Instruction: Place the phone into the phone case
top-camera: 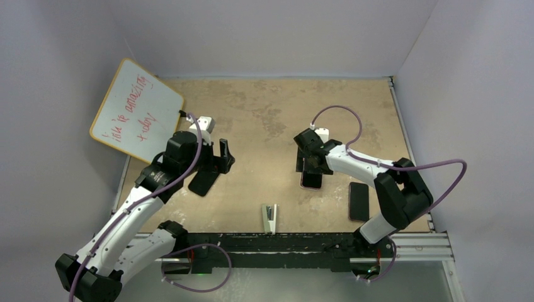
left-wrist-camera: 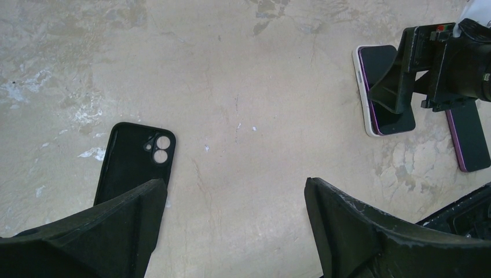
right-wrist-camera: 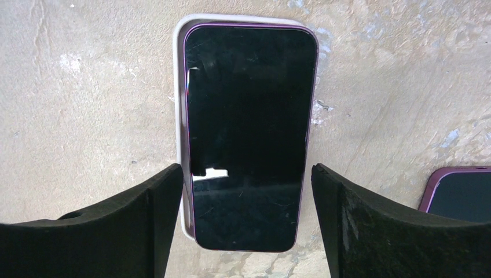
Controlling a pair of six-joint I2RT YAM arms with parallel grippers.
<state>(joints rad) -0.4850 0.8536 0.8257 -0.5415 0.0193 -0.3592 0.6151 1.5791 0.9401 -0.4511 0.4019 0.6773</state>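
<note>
Glossy purple-rimmed phone (right-wrist-camera: 249, 139) on pale rounded case (right-wrist-camera: 180, 104); second phone (top-camera: 359, 201); matte black case (left-wrist-camera: 134, 165). Gaping wide: left gripper (left-wrist-camera: 233, 188), right gripper (right-wrist-camera: 246, 169).

**Operator:** Colours of the slim rectangular phone (right-wrist-camera: 249, 133)?
**Technician:** Glossy black screen, purple edge band. The soft rounded case (right-wrist-camera: 180, 104) under it is pale pinkish white.
**Operator:** And the second rectangular phone (right-wrist-camera: 463, 194)?
**Technician:** Dark screen, purple edge.
**Operator:** The matte rubbery case with two round lens openings (left-wrist-camera: 130, 168)?
**Technician:** Black throughout.
**Operator:** Surroundings?
**Technician:** The flat table top (top-camera: 264, 107) is tan, mottled with paler and darker patches. The rectangular whiteboard (top-camera: 135, 110) is white, with an orange frame and red handwriting.
</note>
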